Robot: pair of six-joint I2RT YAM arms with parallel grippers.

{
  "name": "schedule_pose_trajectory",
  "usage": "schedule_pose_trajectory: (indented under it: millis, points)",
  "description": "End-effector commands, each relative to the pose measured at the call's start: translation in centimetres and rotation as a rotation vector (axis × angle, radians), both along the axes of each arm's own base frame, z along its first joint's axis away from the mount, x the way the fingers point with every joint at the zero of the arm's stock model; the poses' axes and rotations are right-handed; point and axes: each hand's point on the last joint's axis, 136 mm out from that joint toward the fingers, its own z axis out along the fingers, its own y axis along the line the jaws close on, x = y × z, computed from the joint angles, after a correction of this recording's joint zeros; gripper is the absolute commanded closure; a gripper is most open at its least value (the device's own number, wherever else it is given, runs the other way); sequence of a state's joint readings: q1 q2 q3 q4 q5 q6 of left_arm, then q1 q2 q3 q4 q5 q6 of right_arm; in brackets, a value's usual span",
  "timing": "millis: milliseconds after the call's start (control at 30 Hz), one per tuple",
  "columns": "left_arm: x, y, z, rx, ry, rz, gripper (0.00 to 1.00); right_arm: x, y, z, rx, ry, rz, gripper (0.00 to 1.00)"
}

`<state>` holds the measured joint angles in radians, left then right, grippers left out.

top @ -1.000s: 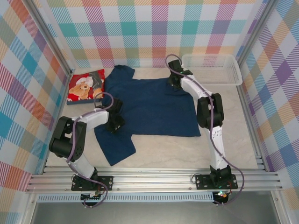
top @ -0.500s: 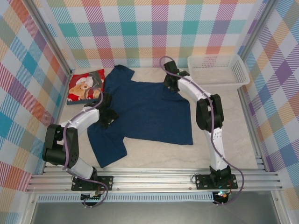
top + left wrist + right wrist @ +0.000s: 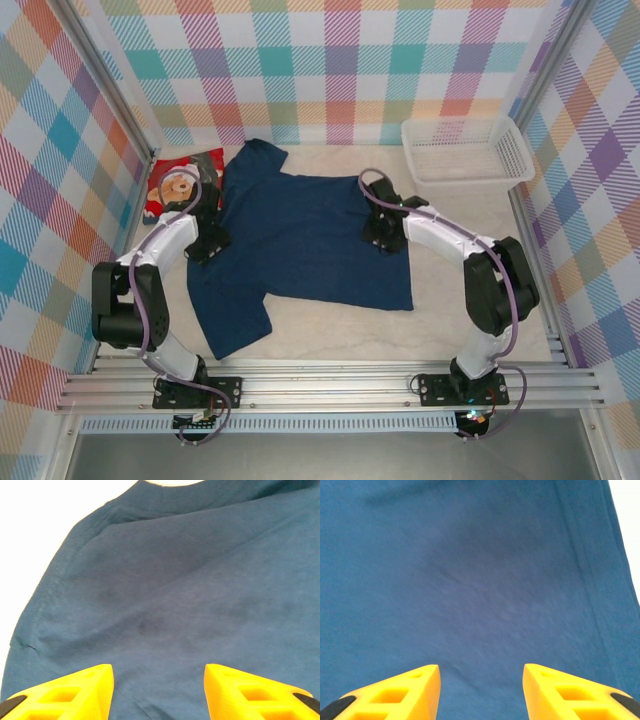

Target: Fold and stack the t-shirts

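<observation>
A dark navy t-shirt lies spread flat on the table, plain side up, with one sleeve toward the front left and one at the back left. A red t-shirt with a teddy-bear picture lies folded at the back left, partly behind my left arm. My left gripper hovers over the navy shirt's left edge; its yellow fingers stand open over bare cloth. My right gripper is over the shirt's right part, open too, with only navy cloth between its fingers.
A white mesh basket stands at the back right, against the checked wall. Bare pale tabletop lies to the right of and in front of the navy shirt. Aluminium rails run along the near edge.
The navy shirt slid left and flattened. My left gripper moved back and left along its edge. My right gripper came from the shirt's far corner toward me. The basket shifted slightly right.
</observation>
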<state>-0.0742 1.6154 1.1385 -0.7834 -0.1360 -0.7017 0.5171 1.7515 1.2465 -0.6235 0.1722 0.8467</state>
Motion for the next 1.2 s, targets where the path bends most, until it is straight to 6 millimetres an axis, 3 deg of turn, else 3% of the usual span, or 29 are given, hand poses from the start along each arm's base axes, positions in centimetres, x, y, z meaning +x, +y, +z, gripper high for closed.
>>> schedule_pose_trajectory:
  millis: [0,100,233,367,500,600,800,967,1033,1167]
  points:
    - [-1.6,-0.6,-2.3,-0.035,0.097,-0.051,0.5,-2.1,-0.1,-2.2,0.024,0.104,-0.013,0.54]
    - [-1.4,-2.0,-2.5,-0.045,0.083,-0.094,0.5,-1.2,-0.8,-2.5,-0.001,0.067,-0.018,0.55]
    - [-0.2,-5.3,-1.4,-0.06,0.021,-0.161,0.5,3.0,0.2,0.2,-0.042,-0.061,0.053,0.55]
    - [1.5,-9.0,-0.4,-0.077,-0.023,-0.194,0.49,7.9,1.7,1.5,-0.082,-0.145,0.148,0.56]
    - [3.1,-12.8,-0.9,-0.131,-0.03,-0.202,0.49,12.6,3.3,1.1,-0.129,-0.177,0.252,0.6]
    - [4.2,-15.5,-1.4,-0.192,-0.05,-0.198,0.5,14.8,4.7,0.2,-0.139,-0.178,0.322,0.56]
    - [5.0,-17.9,-2.6,-0.249,-0.055,-0.191,0.51,17.4,6.2,-1.8,-0.157,-0.188,0.383,0.53]
    - [4.8,-18.7,-3.6,-0.244,-0.028,-0.209,0.51,17.8,6.1,-3.8,-0.19,-0.127,0.369,0.55]
    - [4.6,-18.6,-3.9,-0.233,-0.02,-0.206,0.52,17.8,5.9,-3.9,-0.213,-0.112,0.359,0.6]
    - [4.5,-18.4,-4.4,-0.218,-0.006,-0.209,0.52,17.4,5.4,-4.2,-0.242,-0.085,0.342,0.61]
